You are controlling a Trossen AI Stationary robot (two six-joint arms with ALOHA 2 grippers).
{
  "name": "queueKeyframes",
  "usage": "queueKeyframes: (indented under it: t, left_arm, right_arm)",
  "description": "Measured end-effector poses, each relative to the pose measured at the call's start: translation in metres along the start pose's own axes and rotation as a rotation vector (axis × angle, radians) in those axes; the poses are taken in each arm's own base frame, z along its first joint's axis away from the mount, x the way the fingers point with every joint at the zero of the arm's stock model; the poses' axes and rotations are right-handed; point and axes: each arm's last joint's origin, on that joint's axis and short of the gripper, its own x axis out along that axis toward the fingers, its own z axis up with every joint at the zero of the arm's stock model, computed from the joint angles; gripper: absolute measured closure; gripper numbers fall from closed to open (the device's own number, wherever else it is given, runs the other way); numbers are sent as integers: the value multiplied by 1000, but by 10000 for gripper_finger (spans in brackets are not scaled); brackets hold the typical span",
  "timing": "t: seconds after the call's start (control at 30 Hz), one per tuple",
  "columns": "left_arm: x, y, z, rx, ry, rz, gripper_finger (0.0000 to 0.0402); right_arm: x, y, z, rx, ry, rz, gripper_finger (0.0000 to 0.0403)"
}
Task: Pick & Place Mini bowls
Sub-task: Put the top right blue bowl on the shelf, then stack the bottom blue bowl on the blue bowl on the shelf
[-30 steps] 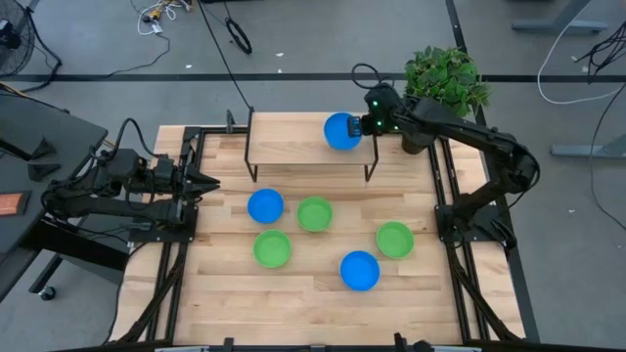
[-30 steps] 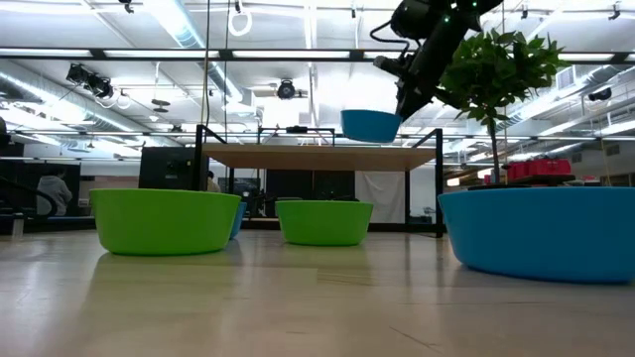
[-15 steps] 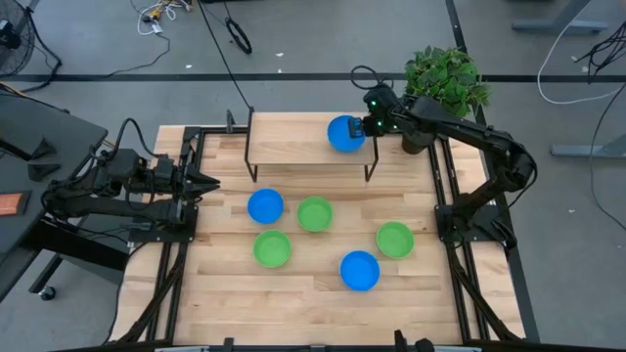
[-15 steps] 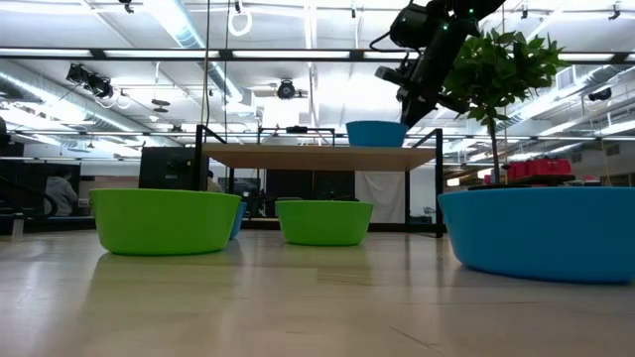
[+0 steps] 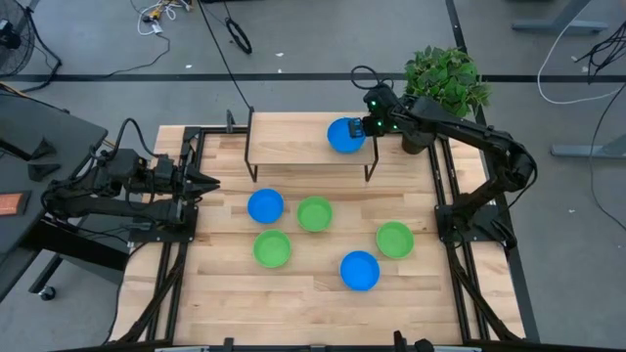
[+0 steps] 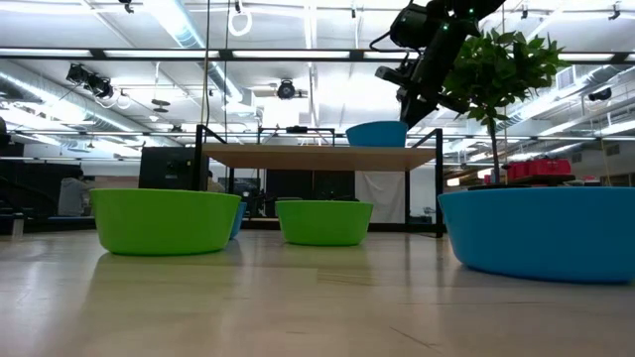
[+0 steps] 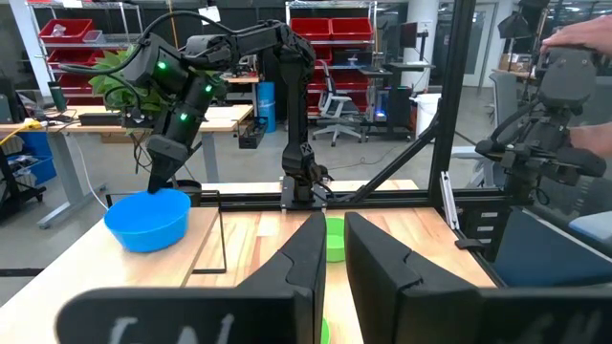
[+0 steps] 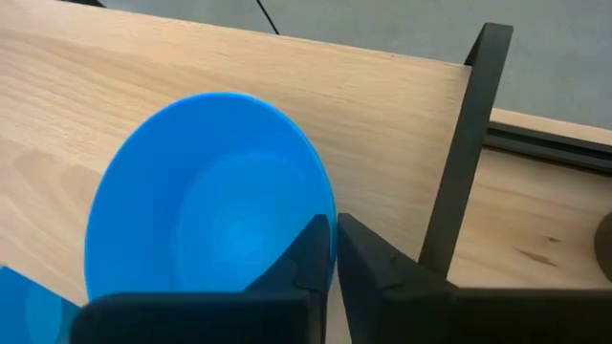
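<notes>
A blue mini bowl (image 5: 344, 135) sits on the right end of the raised wooden shelf (image 5: 293, 137) at the table's far side. My right gripper (image 5: 364, 127) is at the bowl's right rim, just starting to open. On the table top below lie two more blue mini bowls (image 5: 265, 206) (image 5: 360, 271) and three green ones (image 5: 314, 213) (image 5: 272, 248) (image 5: 394, 239), each on its base. My left gripper (image 5: 210, 181) waits slightly open at the table's left edge, pointing level. My right gripper has the blue bowl's rim (image 8: 330, 225) between its fingertips, one finger (image 8: 308, 258) inside the bowl and one (image 8: 368, 263) outside. The fingers come slanting down from the table's right and far side. The bowl stands upright with its base on the shelf (image 6: 377, 134).
A potted plant (image 5: 445, 78) stands at the far right corner, just behind my right arm. The shelf has black metal legs (image 5: 370, 161). Black frame rails run along the table's left and right sides (image 5: 450, 196). Bare wood lies along the near edge.
My right gripper has sunk a little and shifted slightly toward the table's right edge with the blue bowl. The bowl, which hung just above the shelf, now rests on it.
</notes>
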Motion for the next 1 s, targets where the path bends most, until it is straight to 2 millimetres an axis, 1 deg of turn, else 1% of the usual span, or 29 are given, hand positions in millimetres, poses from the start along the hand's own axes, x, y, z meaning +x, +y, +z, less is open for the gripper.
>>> queueKeyframes:
  t: [0.47,0.7,1.0]
  left_arm:
    - [0,0,0,0,0,0,353]
    - [0,0,0,0,0,0,353]
    - [0,0,0,0,0,0,353]
  right_arm:
    - [-2,0,0,-8,-6,5,374]
    - [-23,5,-5,-59,-41,52,374]
    - [-57,11,-23,-211,-42,105,373]
